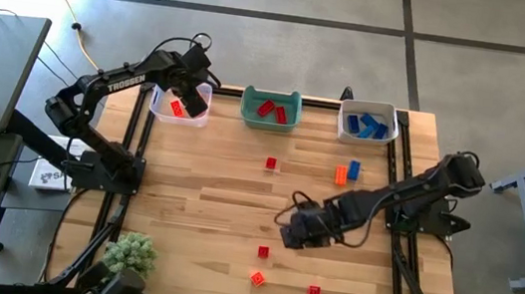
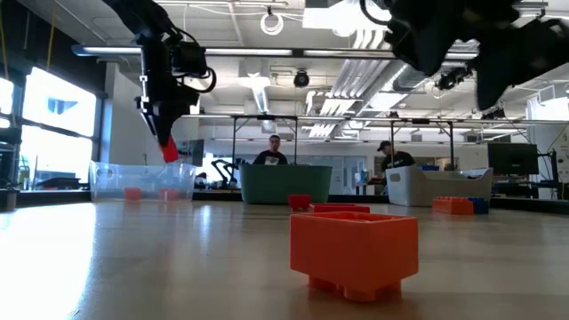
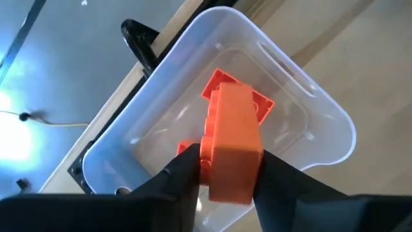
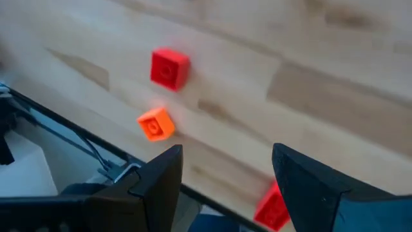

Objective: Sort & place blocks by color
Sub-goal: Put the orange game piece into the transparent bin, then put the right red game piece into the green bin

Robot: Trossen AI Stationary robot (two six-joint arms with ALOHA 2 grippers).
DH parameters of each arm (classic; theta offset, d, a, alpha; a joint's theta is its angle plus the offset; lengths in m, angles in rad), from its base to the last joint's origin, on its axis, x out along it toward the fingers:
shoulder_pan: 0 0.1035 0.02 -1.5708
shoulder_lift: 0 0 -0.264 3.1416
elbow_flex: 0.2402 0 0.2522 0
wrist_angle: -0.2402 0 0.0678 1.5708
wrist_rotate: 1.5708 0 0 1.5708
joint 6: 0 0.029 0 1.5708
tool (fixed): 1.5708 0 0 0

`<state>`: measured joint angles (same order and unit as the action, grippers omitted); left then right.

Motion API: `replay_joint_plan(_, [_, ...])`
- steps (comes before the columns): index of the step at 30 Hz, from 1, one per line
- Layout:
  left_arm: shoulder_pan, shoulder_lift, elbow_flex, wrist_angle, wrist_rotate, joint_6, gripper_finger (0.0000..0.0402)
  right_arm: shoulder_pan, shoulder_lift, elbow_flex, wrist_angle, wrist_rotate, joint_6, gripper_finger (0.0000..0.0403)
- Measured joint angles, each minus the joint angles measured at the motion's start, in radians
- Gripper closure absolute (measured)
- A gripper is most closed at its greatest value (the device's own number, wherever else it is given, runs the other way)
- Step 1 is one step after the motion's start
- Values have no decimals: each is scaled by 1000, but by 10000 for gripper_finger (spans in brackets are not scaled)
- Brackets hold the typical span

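Wooden table (image 1: pixel 225 203): bears three bins along its far edge and loose blocks across the top.

Left arm: reaches to the clear bin (image 1: pixel 162 107), the leftmost of the three. Left gripper (image 3: pixel 222 174) hangs directly over that bin, fingers closed against the sides of an orange block (image 3: pixel 230 145), held above the bin's floor. Another orange block (image 3: pixel 257 106) lies inside the bin beneath it.

Right arm: stretched over the table's middle, well apart from the clear bin. Right gripper (image 4: pixel 225 171) hovers above bare wood, fingers partly open, gripping nothing.

Green bin (image 1: pixel 270 118): just right of the clear bin, holds red blocks (image 1: pixel 272 109).

White bin (image 1: pixel 349 112): farthest from the clear bin, holds blue blocks (image 1: pixel 365 126).

Loose blocks: small red cube (image 4: pixel 169 67) and small orange cube (image 4: pixel 155 123) lie beyond the right gripper's fingertips; a red brick (image 4: pixel 273 205) lies close by the fingers.
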<state>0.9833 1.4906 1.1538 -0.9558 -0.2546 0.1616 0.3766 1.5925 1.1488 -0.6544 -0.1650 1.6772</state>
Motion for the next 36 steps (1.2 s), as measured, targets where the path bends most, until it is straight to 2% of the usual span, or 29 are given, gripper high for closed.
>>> replay_joint_plan(7, [0,0,0,2,-3,-56,238,103,0,0,-11,61,138,176])
replay_joint_plan(11, [0,0,0,1,19,-99,222,155,0,0,-18,92,185,176])
replay_joint_plan(20, [-18,0,0,-28,136,-183,221,274,0,0,-35,166,325,176])
replay_joint_plan(29, [-78,0,0,-58,139,-238,220,360,1,0,-83,184,455,176])
replay_joint_plan(36, [-118,0,0,-67,99,-240,220,388,66,0,-32,156,498,176])
